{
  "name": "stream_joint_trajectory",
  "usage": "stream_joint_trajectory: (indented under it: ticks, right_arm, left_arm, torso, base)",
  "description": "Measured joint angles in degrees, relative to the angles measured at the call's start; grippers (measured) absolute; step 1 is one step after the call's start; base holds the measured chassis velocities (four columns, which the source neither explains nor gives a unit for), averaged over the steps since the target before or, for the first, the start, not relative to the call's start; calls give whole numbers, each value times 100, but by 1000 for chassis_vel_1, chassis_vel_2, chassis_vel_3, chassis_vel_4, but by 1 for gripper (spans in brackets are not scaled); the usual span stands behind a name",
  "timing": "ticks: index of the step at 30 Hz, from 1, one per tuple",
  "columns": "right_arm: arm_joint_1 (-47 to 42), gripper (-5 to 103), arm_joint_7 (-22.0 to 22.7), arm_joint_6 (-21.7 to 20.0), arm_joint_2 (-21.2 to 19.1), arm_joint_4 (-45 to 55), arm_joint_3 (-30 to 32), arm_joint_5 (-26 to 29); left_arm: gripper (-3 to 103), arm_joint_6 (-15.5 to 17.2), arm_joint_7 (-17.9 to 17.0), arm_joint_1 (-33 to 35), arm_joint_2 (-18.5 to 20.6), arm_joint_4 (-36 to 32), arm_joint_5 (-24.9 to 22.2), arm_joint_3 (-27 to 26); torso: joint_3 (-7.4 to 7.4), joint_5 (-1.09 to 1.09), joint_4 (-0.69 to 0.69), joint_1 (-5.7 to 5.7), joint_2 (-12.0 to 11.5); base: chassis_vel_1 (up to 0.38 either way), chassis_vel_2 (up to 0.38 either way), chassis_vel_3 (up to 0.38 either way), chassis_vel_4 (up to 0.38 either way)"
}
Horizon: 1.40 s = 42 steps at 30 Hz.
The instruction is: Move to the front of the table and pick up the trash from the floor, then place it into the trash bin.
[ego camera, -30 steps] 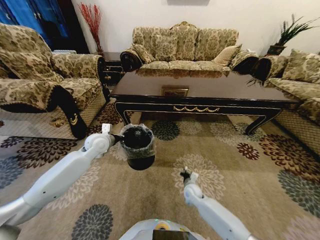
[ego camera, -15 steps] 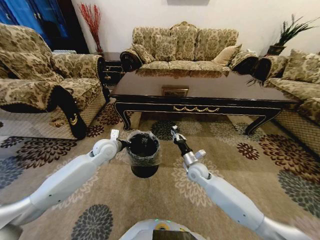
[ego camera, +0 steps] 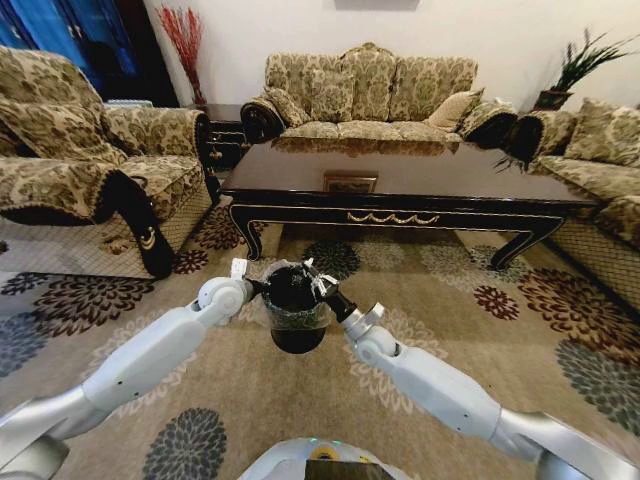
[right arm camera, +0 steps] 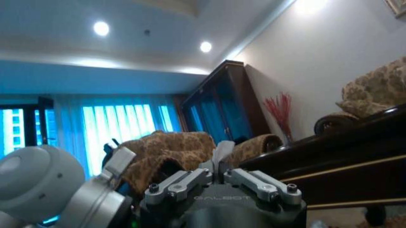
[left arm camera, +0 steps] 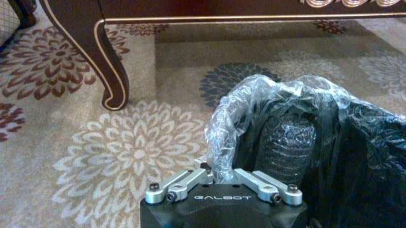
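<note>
On the patterned carpet (ego camera: pixel 480 340) in front of the table (ego camera: pixel 400 190), the left gripper (ego camera: pixel 254 286) has its jaws clamped on the left rim of the trash bin (ego camera: pixel 296 318), which it holds off the floor. To the right, the right gripper (ego camera: pixel 318 285) reaches over the bin's opening with its jaws closed on a piece of white paper (ego camera: pixel 311 276).

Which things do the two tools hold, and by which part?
The left tool grips the trash bin by its liner-covered rim. The right tool, over the bin's mouth, pinches a small white piece, probably paper trash.
</note>
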Motion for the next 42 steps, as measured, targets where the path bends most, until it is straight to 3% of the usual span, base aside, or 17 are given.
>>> stream_joint_trajectory:
  ticks: [2, 4, 5, 8, 11, 17, 20, 22, 23, 25, 36, 42]
  right_arm:
    - [-2, 17, 8, 0, -19, -21, 14, 0]
    - [-2, 17, 11, 0, -39, -21, 32, 3]
    - [-9, 28, 18, -1, -57, -20, 56, 11]
    - [-25, 33, 24, -5, -79, -11, 84, 18]
    - [-112, 49, 29, -17, -118, 33, 176, 19]
    - [-209, 65, 9, -32, -173, 69, 199, 7]
    - [-278, 82, -4, -79, -199, 75, 174, -47]
    - [-297, 82, -6, -99, -212, 71, 150, -94]
    - [-318, 93, -5, -116, -226, 69, 109, -137]
    - [-343, 97, 39, -156, -251, 68, 23, -208]
    - [-307, 100, 520, -270, -281, 25, 37, -399]
    - [-390, 100, 983, -286, -253, 83, 620, -396]
  left_arm:
    - [4, 0, 3, 0, 0, 0, 0, -6]
    - [4, 0, 3, -3, 1, 0, 0, -12]
    - [4, 0, 4, -11, 10, 0, 0, -16]
    - [4, 0, 5, -23, 23, 0, -3, -19]
    - [4, 0, 7, -36, 51, -3, -15, -33]
    - [4, 0, 8, -41, 28, -2, -17, -43]
    - [4, 0, 11, -41, -13, 2, -18, -43]
    - [4, 0, 11, -41, -23, 8, -18, -44]
    - [4, 0, 11, -42, -29, 13, -18, -46]
    - [4, 0, 14, -46, -32, 21, -18, -70]
    - [4, 0, 94, -22, 48, 31, -18, -245]
    - [4, -14, 110, 372, 104, 34, 155, -528]
  torso:
    - [0, 0, 0, 0, 0]
    - [0, 0, 0, 0, 0]
    - [0, 0, 0, 0, 0]
    - [0, 0, 0, 0, 0]
    - [0, 0, 0, 0, 0]
    - [0, 0, 0, 0, 0]
    - [0, 0, 0, 0, 0]
    - [0, 0, 0, 0, 0]
    - [0, 0, 0, 0, 0]
    - [0, 0, 0, 0, 0]
    - [0, 0, 0, 0, 0]
    - [0, 1, 0, 0, 0]
  base:
    - [0, 0, 0, 0]
    - [0, 0, 0, 0]
    - [0, 0, 0, 0]
    - [0, 0, 0, 0]
    - [0, 0, 0, 0]
    - [0, 0, 0, 0]
    - [0, 0, 0, 0]
    - [0, 0, 0, 0]
    - [0, 0, 0, 0]
    - [0, 0, 0, 0]
    - [0, 0, 0, 0]
    - [0, 0, 0, 0]
